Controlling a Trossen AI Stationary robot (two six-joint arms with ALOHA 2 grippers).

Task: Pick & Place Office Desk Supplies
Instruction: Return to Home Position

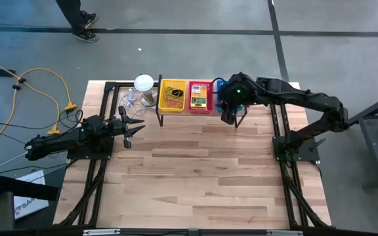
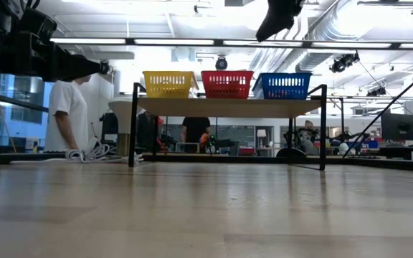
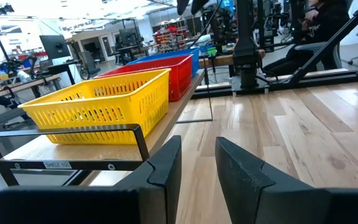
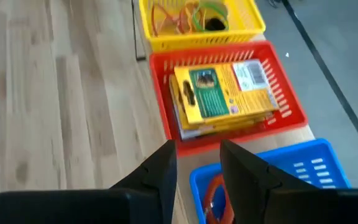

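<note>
- wooden table (image 1: 195,170); a shelf (image 2: 228,107) stands along its top-centre edge.
- yellow bin (image 1: 172,96) and red bin (image 1: 200,96) sit on the shelf; the blue bin (image 4: 303,165) is mostly hidden beneath the right gripper (image 4: 197,149).
- left gripper (image 3: 197,146) is at centre left; both grippers' fingers are slightly apart.

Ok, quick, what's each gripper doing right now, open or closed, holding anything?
Left gripper: open, holding nothing.
Right gripper: open, holding nothing.

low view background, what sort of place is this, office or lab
Probably an open lab or workshop: exposed ceiling ducts, a monitor beyond the table, and people and benches with equipment.
</note>
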